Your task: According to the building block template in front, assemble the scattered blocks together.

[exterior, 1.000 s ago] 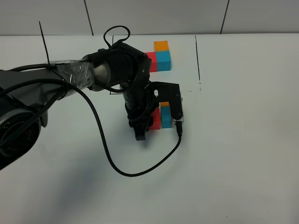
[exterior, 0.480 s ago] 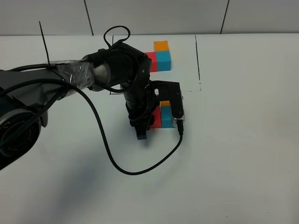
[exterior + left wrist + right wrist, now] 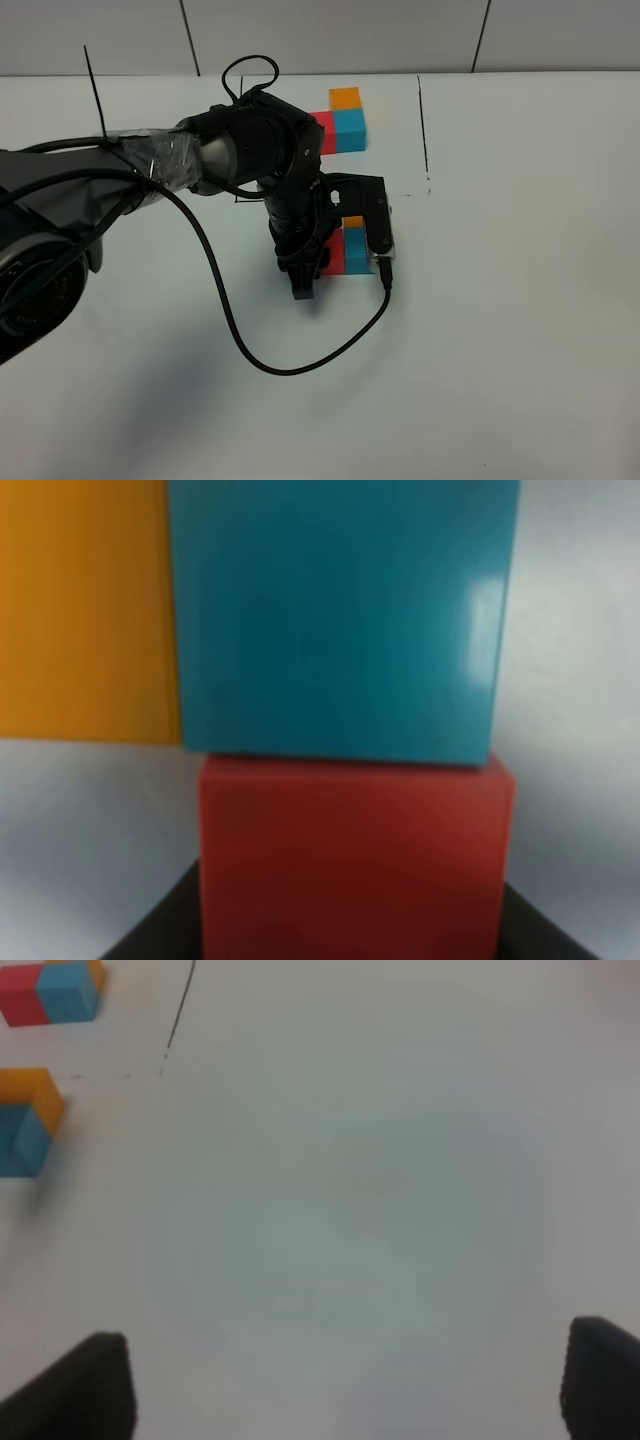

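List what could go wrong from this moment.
The left end effector is closed around the red block, which touches the blue block; pulling away carelessly could drag the joined blocks apart. Its loose cable loops across the table beside the blocks and could snag them.

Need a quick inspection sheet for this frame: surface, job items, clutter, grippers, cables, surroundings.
Surface: white table, with thin black drawn lines.
Job's things: template trio at the far edge, orange over blue with red beside it. Loose red block, blue block and orange block sit pressed together in the same L shape under the left arm.
Clutter: nothing seen.
Grippers: left gripper closed around the red block, down at the table. Right gripper open, holding nothing, over bare table.
Cables: black cable loops across the table from the left arm to its wrist camera.
Surroundings: grey panelled wall behind the table.
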